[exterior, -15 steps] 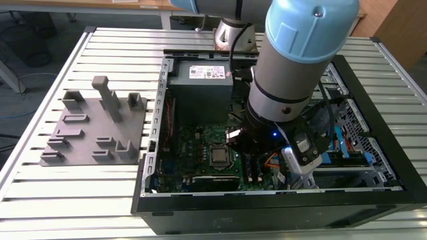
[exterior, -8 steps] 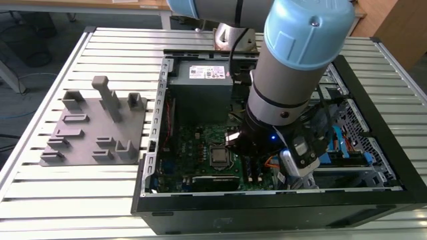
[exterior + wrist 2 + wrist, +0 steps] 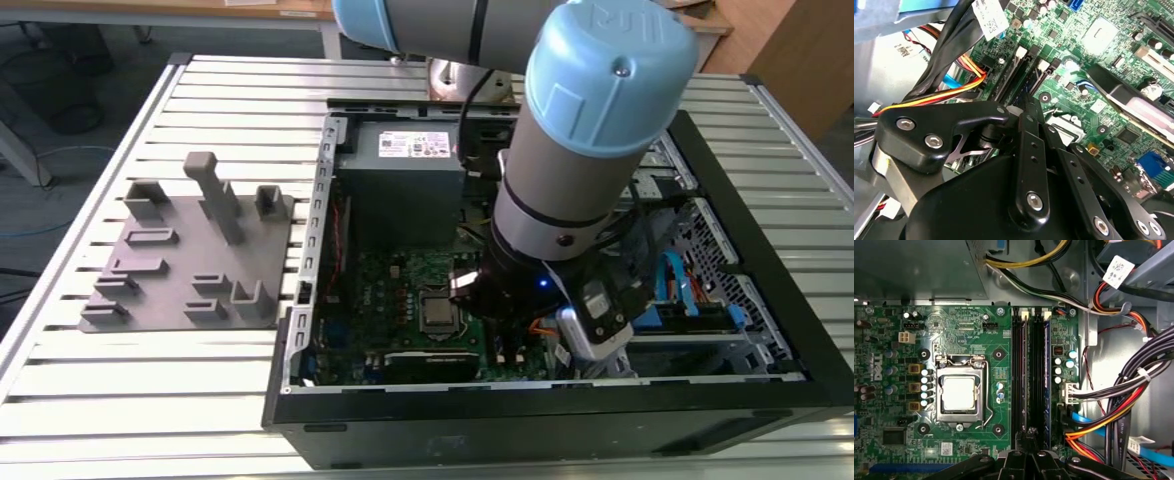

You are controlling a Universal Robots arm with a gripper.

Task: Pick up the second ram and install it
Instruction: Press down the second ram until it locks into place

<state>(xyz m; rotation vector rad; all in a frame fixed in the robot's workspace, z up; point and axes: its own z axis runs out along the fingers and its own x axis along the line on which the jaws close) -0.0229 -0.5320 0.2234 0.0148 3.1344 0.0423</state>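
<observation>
My gripper (image 3: 511,335) reaches down inside the open computer case, over the green motherboard (image 3: 400,275). In the first wrist view its closed fingertips (image 3: 1030,432) sit at one end of the black memory slot rails (image 3: 1021,375). The second ram (image 3: 1046,375) is a thin dark blue-green stick standing on edge among those rails and running away from the fingertips. In the second wrist view the gripper (image 3: 1025,107) meets the stick's (image 3: 1028,82) near end beside a pale latch. The fingers do not pinch the stick; whether they rest on it is unclear.
A silver processor socket (image 3: 958,392) lies beside the slots. Bundles of black, yellow, orange and blue cables (image 3: 1114,405) crowd their other side. The power supply (image 3: 407,160) fills the case's far end. A grey slotted holder (image 3: 187,260) stands on the ribbed table at the exterior view's left.
</observation>
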